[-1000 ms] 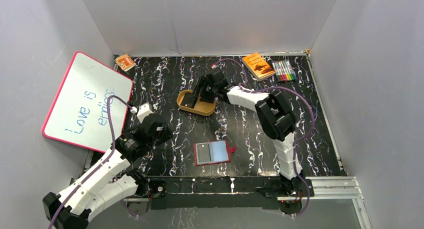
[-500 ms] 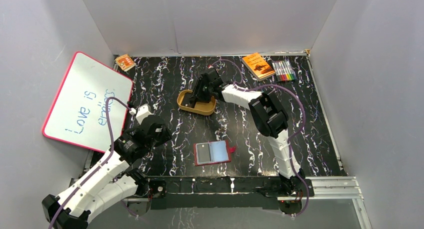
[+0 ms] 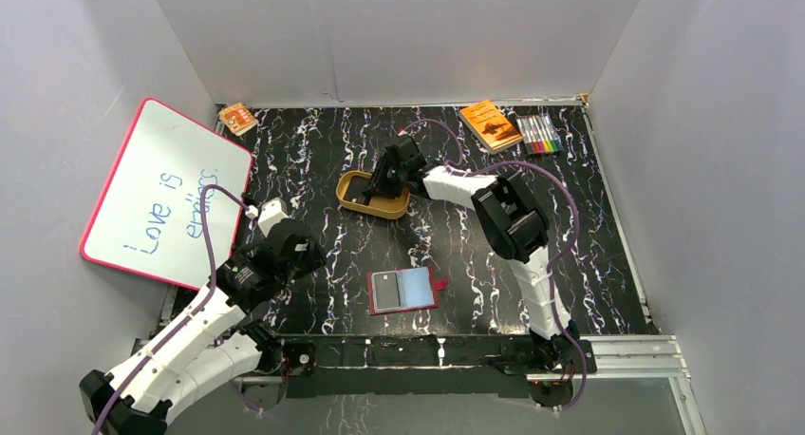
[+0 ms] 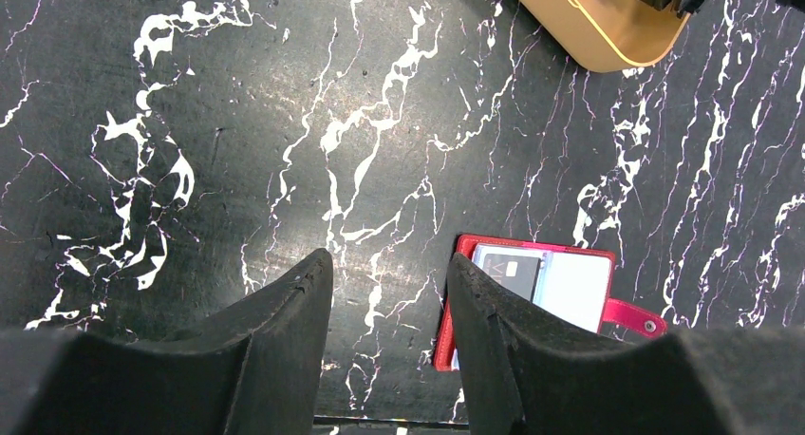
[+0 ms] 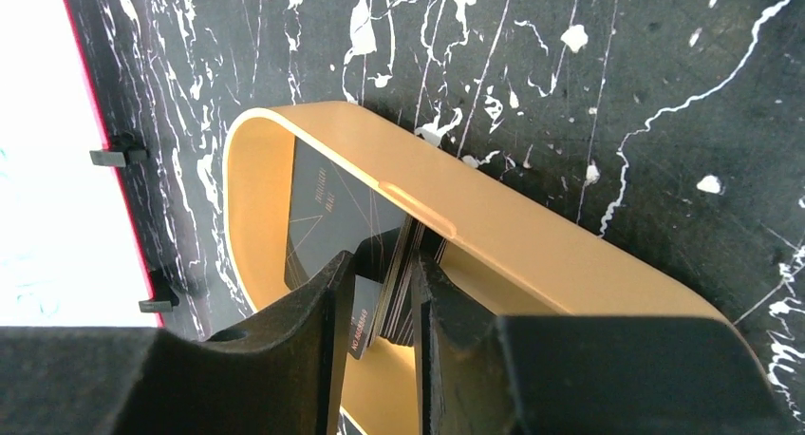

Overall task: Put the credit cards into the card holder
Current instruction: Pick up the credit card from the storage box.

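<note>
The card holder (image 3: 403,290) (image 4: 570,283) lies open at the table's near middle, red with clear pockets, and one black card (image 4: 513,272) sits in its left pocket. Further credit cards (image 5: 399,283) stand as a tilted stack inside the tan oval dish (image 3: 353,202) (image 5: 494,217), over another black card (image 5: 323,207) lying flat. My right gripper (image 5: 384,255) (image 3: 384,179) reaches into the dish, its fingers closing on both sides of the stack. My left gripper (image 4: 389,259) hangs open above bare table, just left of the card holder, with nothing between its fingers.
A whiteboard (image 3: 161,193) with a pink rim leans at the left wall. At the back right lie an orange booklet (image 3: 490,123) and a pack of markers (image 3: 538,133). A small orange box (image 3: 237,119) sits in the back left corner.
My right gripper has dipped deeper into the dish and its jaws have narrowed onto the card stack. The left arm has hardly moved.
</note>
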Robot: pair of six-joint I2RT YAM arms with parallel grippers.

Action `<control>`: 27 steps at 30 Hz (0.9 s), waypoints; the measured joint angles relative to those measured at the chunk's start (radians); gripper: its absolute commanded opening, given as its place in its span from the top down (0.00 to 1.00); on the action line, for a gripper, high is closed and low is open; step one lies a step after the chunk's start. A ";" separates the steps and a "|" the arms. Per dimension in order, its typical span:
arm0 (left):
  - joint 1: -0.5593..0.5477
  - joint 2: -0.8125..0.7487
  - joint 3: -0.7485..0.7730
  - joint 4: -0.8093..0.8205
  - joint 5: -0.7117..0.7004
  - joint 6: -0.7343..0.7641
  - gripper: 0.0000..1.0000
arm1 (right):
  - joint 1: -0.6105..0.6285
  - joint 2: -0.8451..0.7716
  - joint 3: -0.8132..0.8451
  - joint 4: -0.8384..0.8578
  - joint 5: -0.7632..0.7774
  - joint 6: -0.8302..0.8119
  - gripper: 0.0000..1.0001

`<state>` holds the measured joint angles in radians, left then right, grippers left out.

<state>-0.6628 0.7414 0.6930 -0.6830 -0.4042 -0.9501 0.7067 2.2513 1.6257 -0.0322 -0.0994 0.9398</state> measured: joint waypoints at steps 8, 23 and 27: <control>0.000 0.001 0.000 0.000 0.000 0.000 0.55 | -0.001 -0.036 -0.069 0.054 -0.011 0.014 0.74; 0.000 0.005 -0.014 0.001 0.000 0.000 0.56 | -0.012 -0.075 -0.139 0.106 -0.016 0.029 0.85; 0.000 0.010 -0.015 0.001 0.000 0.000 0.57 | -0.017 -0.103 -0.176 0.111 -0.016 0.030 0.88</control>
<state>-0.6628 0.7509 0.6781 -0.6823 -0.4042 -0.9497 0.6895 2.1483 1.4498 0.0792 -0.1150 0.9695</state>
